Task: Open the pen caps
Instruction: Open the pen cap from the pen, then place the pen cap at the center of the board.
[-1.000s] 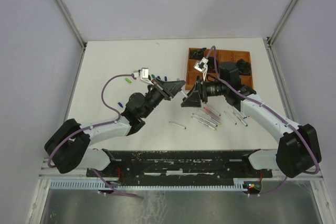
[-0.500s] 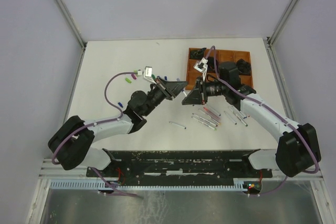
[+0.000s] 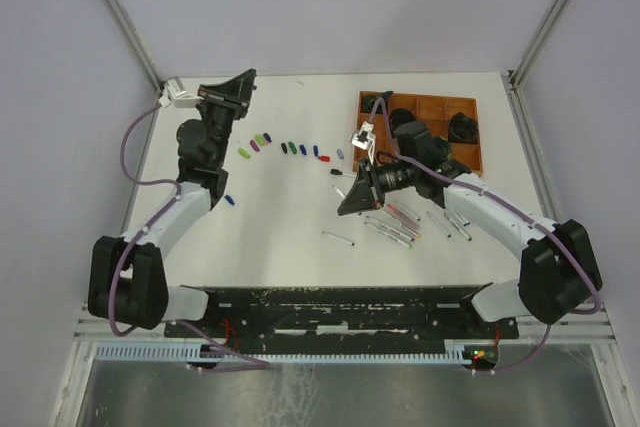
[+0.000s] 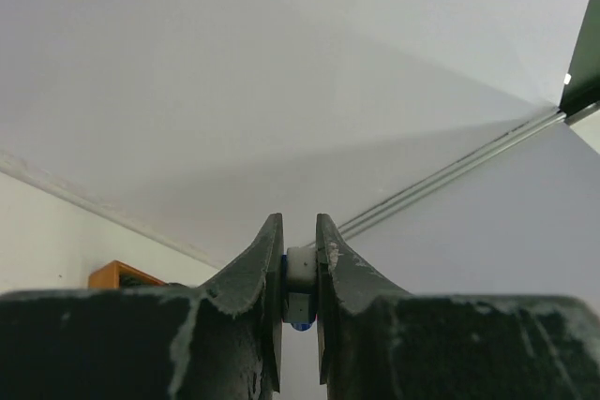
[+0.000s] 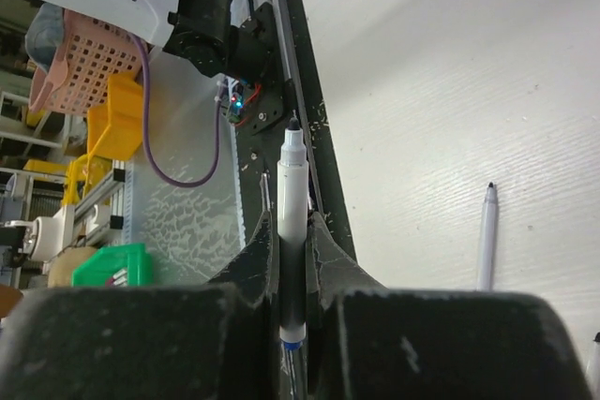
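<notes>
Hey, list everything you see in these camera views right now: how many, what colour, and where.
table: one, white, under everything.
tray: one, brown, with compartments, far right; the dark items inside are too unclear to name.
loose caps: about ten, in green, purple, blue and red, in a row left of the tray; one blue cap lies apart at the front left.
loose pens: several, white-grey, on the right and nearer than the tray; one lies apart.
held pen: one, white barrel, uncapped, gripped over mid-table.
held cap: one, white and blue, gripped up at the far left.
left gripper: one, black, shut on the held cap.
right gripper: one, black, shut on the held pen.
</notes>
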`<state>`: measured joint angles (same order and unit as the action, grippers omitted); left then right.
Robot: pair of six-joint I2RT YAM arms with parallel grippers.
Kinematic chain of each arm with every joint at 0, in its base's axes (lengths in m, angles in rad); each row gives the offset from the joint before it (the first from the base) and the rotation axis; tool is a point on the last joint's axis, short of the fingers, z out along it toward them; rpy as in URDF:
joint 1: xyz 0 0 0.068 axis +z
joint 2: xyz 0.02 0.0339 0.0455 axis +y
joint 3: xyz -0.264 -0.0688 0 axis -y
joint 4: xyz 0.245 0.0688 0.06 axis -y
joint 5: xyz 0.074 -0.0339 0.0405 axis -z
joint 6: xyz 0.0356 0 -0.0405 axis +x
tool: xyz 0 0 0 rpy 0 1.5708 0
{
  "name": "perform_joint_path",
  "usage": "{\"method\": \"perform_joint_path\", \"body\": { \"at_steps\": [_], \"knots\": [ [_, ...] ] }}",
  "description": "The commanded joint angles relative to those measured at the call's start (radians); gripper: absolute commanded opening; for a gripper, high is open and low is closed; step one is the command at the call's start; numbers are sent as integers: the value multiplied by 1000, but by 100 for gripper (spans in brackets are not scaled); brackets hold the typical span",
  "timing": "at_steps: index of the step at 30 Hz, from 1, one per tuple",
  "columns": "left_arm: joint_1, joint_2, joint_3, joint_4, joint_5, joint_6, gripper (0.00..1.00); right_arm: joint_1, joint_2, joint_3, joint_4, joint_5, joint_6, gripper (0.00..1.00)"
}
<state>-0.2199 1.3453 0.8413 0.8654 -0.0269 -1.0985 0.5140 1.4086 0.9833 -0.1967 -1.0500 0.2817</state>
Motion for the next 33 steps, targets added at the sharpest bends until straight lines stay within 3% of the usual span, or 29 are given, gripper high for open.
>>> {"method": "perform_joint_path", "body": {
  "at_steps": [1, 5, 9, 10, 15, 22, 33],
  "knots": [
    [-15, -55, 3, -57, 42, -83, 3, 8, -15, 33, -103, 21, -115, 2],
    [-15, -194, -83, -344, 90, 6, 3, 8, -17, 68, -241, 185, -303, 5],
    [-15, -341, -119, -771, 16, 111, 3, 30, 29, 103, -307, 272, -376, 7],
    [-15, -359, -123, -859, -63, 173, 3, 36, 42, 113, -319, 286, -388, 8],
    [-14, -271, -108, -1158, -184, 219, 3, 44, 91, 131, -348, 308, -401, 9],
    [-14, 57, 22, -1339, -256, 222, 3, 45, 105, 137, -358, 327, -412, 9],
    [-11, 253, 180, -1410, -333, 254, 3, 45, 116, 148, -375, 314, -421, 10]
  ]
}}
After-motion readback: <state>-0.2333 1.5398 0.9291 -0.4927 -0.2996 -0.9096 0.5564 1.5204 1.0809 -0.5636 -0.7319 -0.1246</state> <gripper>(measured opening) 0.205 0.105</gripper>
